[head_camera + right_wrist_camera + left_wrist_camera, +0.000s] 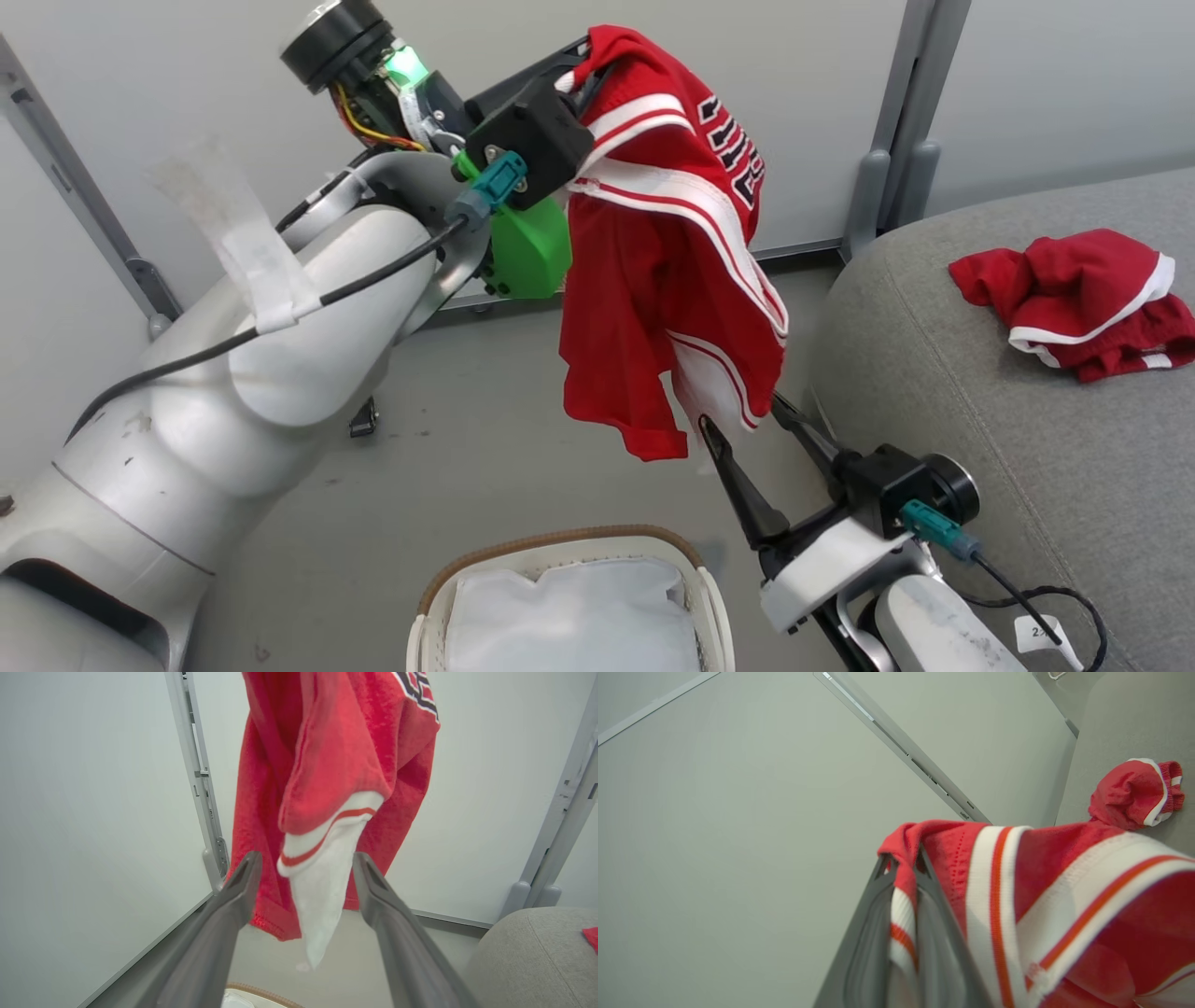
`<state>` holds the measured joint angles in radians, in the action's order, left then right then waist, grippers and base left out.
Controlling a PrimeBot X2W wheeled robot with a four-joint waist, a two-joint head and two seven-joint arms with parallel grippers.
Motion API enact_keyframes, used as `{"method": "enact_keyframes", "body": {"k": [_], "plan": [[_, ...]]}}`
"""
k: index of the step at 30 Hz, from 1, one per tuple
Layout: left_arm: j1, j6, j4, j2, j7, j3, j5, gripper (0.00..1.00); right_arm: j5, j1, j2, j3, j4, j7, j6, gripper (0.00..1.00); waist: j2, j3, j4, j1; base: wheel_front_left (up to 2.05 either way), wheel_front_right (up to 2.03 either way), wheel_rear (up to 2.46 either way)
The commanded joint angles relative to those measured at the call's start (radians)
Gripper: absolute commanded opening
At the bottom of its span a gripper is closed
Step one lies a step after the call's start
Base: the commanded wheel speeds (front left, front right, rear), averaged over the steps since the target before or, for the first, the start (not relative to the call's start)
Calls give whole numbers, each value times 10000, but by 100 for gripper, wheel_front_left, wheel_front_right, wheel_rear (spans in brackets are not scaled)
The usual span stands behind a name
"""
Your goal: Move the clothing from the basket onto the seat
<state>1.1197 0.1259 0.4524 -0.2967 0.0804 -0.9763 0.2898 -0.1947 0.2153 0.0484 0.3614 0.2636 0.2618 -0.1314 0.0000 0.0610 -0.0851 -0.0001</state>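
Left gripper (903,858) is clamped on a bunched edge of the jersey (653,280). It's held high, with the cloth hanging over the floor between basket (560,541) and seat (934,392). Right gripper (307,858) is apart, and the white hem dangles between its fingers, unpinched as far as I can tell.

Risks I see:
- The pinch sits near the fingertips, so a fast swing toward the seat could slip it and drop the jersey on the floor.
- The tail could snag a right finger if I move left before clearing right.
- Letting go early would leave it sliding off the cushion edge.

The other red garment (1083,299) lies on the seat. The basket holds its white liner (579,616).
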Motion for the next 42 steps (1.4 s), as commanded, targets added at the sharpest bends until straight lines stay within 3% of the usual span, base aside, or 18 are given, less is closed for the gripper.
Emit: {"method": "enact_keyframes", "body": {"k": [1,10,11,12,13,14,15,23,26,27,28,29,42], "plan": [[125,-63,-97,80,40,-39,47,0,71,198,38,-131,89,49,14,100,0,62,130,1,0,0,0],[-104,-53,-558,299,50,-311,195,0,373,1152,35,-692,511,49,14,100,0,110,449,1,0,0,0],[-200,-72,-588,277,59,-325,225,0,423,1273,35,-726,573,49,14,50,0,113,473,1,0,0,0],[-274,-85,-598,247,55,-340,263,0,464,1362,35,-750,624,49,14,37,0,115,488,1,0,0,0],[-360,-112,-598,222,46,-345,318,0,508,1444,37,-761,701,48,14,33,0,118,505,1,0,0,0],[-455,-148,-593,206,45,-325,389,0,559,1507,37,-782,770,49,14,3,0,120,520,1,0,0,0],[-538,-179,-585,187,54,-296,457,0,607,1546,37,-796,838,49,14,0,0,121,529,1,0,0,0],[-2259,-670,-550,14,439,94,1525,0,854,1716,37,-989,1080,49,14,0,0,104,496,1,0,0,0],[-3227,-983,-519,-51,891,280,1954,25,907,1756,37,-1069,1070,49,14,0,0,71,459,1,0,0,0],[-3509,-1058,-506,-41,1035,305,2055,47,930,1768,35,-1101,1062,49,14,0,0,60,459,1,0,0,0],[-3828,-1143,-489,-28,1203,344,2184,95,957,1787,35,-1148,1045,49,14,0,0,45,459,1,0,0,0],[-4061,-1222,-469,-36,1315,376,2259,100,960,1806,35,-1178,1029,49,14,0,0,36,455,1,0,0,0],[-7126,-1858,-600,509,1855,1174,2779,100,1359,1845,37,-1681,808,49,14,0,0,-62,499,1,0,0,0]]}}
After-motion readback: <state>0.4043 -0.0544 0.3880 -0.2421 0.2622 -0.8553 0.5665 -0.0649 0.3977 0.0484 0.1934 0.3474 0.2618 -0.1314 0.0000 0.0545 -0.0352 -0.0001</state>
